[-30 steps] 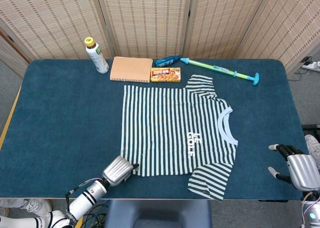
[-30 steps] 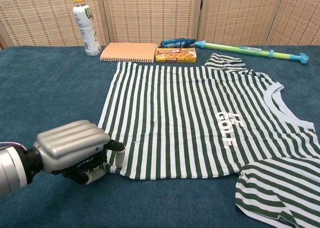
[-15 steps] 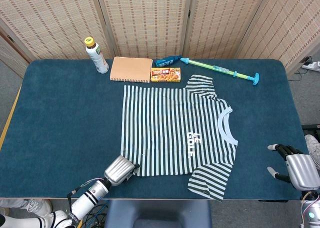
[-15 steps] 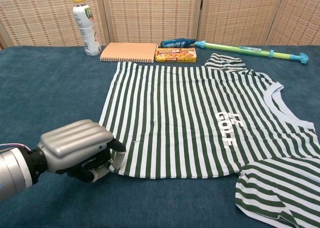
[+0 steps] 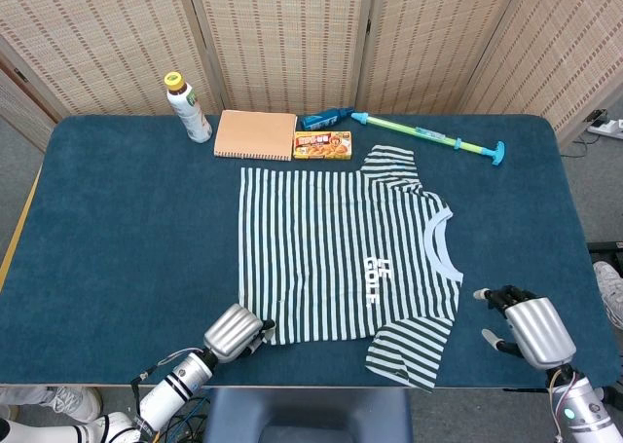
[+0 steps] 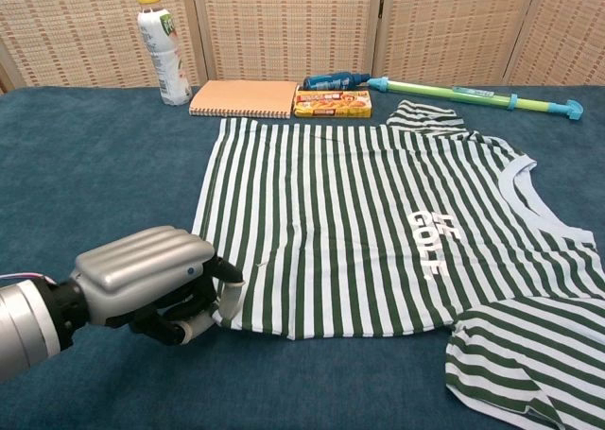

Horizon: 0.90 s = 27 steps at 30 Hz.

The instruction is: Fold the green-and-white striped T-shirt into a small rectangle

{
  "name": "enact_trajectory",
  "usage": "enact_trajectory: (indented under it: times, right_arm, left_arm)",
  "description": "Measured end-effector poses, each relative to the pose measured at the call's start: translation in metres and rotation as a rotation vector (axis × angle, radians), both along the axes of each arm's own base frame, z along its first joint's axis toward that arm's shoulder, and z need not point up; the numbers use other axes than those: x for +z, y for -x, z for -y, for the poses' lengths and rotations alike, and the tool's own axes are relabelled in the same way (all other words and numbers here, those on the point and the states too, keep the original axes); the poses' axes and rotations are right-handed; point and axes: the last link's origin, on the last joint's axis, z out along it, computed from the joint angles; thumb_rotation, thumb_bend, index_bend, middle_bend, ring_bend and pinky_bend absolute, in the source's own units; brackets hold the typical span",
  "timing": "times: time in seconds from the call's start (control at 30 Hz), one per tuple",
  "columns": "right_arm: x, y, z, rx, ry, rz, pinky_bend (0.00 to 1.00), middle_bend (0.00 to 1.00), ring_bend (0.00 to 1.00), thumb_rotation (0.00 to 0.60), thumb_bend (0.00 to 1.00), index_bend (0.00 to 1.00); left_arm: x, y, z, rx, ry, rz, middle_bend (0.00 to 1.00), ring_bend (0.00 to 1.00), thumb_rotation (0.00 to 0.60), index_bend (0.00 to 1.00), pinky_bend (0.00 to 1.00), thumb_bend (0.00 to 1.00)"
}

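Cloth of the striped T-shirt lies flat, soft; left hand pinches its near hem corner, apparently. Right hand hovers, fingers apart, empty.

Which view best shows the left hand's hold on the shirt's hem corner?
The chest view: the left hand fills the foreground, its fingers pinching the lower hem corner of the striped T-shirt. The head view shows the same hand small at the table's near edge, the contact hard to make out.
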Motion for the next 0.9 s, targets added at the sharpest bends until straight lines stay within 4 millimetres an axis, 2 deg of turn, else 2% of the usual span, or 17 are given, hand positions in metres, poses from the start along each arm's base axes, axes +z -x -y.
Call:
enact_trajectory:
  times: [0.13, 0.3, 0.57, 0.9]
  right_arm:
    - [-0.021, -0.003, 0.005, 0.059, -0.037, -0.038, 0.99, 0.82, 0.89, 0.600, 0.16, 0.38]
    - [-0.042, 0.002, 0.009, 0.080, -0.095, -0.080, 1.00, 0.91, 0.99, 0.600, 0.14, 0.45]
    - [-0.070, 0.014, 0.017, 0.081, -0.179, -0.142, 1.00, 0.93, 1.00, 0.600, 0.14, 0.45]
    - [-0.085, 0.021, 0.028, 0.081, -0.203, -0.160, 1.00, 0.93, 1.00, 0.600, 0.16, 0.45]
  left_arm:
    - [0.001, 0.001, 0.000, 0.011, -0.002, 0.011, 0.92, 0.87, 0.600, 0.62, 0.98, 0.55]
    - [0.002, 0.003, 0.001, 0.019, 0.003, 0.008, 0.92, 0.87, 0.600, 0.62, 0.98, 0.55]
    - [0.002, 0.004, 0.000, 0.030, 0.002, 0.016, 0.92, 0.87, 0.600, 0.62, 0.98, 0.55]
    - [0.002, 0.003, 0.000, 0.034, 0.002, 0.014, 0.92, 0.87, 0.600, 0.62, 0.98, 0.55]
